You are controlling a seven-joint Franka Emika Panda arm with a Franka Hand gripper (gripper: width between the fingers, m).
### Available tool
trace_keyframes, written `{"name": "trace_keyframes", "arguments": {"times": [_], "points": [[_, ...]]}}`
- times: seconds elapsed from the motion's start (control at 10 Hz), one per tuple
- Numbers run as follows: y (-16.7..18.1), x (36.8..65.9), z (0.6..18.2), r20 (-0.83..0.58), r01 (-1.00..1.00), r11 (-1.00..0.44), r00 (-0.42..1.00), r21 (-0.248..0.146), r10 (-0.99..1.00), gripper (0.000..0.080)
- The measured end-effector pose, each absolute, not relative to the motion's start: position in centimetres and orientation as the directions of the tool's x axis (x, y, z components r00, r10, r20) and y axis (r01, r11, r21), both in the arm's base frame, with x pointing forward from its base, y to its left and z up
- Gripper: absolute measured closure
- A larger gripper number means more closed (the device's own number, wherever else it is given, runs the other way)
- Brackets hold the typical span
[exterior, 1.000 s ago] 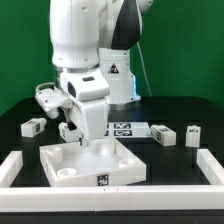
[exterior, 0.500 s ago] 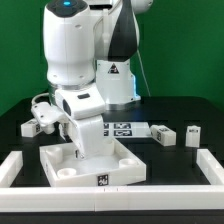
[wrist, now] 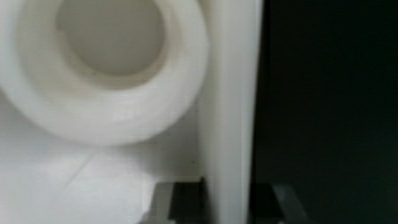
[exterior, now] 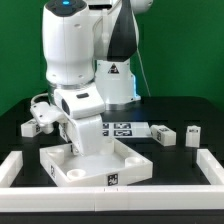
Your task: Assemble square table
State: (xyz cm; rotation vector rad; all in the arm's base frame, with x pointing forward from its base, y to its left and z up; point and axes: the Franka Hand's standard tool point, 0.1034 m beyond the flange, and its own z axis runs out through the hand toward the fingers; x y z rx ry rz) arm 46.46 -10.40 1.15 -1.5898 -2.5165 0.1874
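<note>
The square table's white tabletop point(exterior: 112, 160) lies upside down near the front of the table, a black-and-white tag on its front edge. My gripper point(exterior: 80, 152) reaches down at its far side. In the wrist view the gripper point(wrist: 231, 197) is shut on the tabletop's thin upright wall, which runs between the two dark fingers point(wrist: 178, 205). A round leg socket point(wrist: 116, 45) in the tabletop point(wrist: 80, 150) lies beside that wall. Two white tagged legs lie at the exterior view's left. Two more legs point(exterior: 162, 134) point(exterior: 192, 134) lie at its right.
The marker board point(exterior: 122, 128) lies behind the tabletop at the robot's base. Low white border bars run along the exterior view's left point(exterior: 10, 165), right point(exterior: 212, 168) and front point(exterior: 110, 206).
The arm has come lower over the tabletop's far side and the jaws have shut on its wall. The tabletop's front tag has shifted slightly toward the exterior view's right.
</note>
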Motion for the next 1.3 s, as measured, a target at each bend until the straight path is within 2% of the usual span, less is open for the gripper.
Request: {"name": "trace_keyframes", "arguments": {"times": [0.5, 0.7, 0.8, 0.9, 1.0, 1.1, 1.2, 1.3], "points": [[-10.4, 46.5, 1.1, 0.067, 0.884, 0.427, -0.422, -0.19, 0.904, 0.0722], [-7.7, 47.1, 1.1, 0.024, 0.957, 0.223, -0.223, -0.185, 0.975, 0.0722], [-6.0, 48.0, 1.4, 0.012, 0.965, 0.154, -0.155, -0.211, 0.988, 0.0722], [-4.6, 48.8, 1.4, 0.006, 0.963, 0.093, -0.094, -0.253, 0.996, 0.0722], [-3.1, 49.3, 1.5, -0.001, 0.963, 0.024, -0.026, -0.269, 1.0, 0.0716], [-1.7, 49.4, 1.6, -0.012, 0.947, -0.015, 0.012, -0.321, 1.0, 0.0713], [-0.8, 49.4, 1.7, -0.008, 0.938, -0.005, 0.002, -0.348, 1.0, 0.0713], [0.2, 49.4, 1.6, -0.007, 0.937, -0.005, 0.003, -0.35, 1.0, 0.0706]]}}
